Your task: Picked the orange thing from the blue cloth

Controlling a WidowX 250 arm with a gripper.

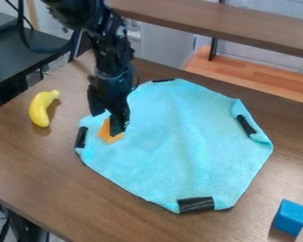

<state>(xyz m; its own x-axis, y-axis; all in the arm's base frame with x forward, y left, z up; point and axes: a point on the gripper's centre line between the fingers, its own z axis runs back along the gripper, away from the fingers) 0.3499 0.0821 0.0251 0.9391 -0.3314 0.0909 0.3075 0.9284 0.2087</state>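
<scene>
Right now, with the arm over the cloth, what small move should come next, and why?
Probably a slight lowering to straddle the small orange object: it lies on the light-blue fabric cloth, and the black two-finger end effector looks open, one finger partly covering it in view, the other tip appearing higher, beside it.

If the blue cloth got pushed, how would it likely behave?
The blue cloth would probably bunch up limply, judging by its soft creases and folded-over right edge. It looks thin, so likely light for its spread. The black strips on its rim may stiffen it locally.
</scene>
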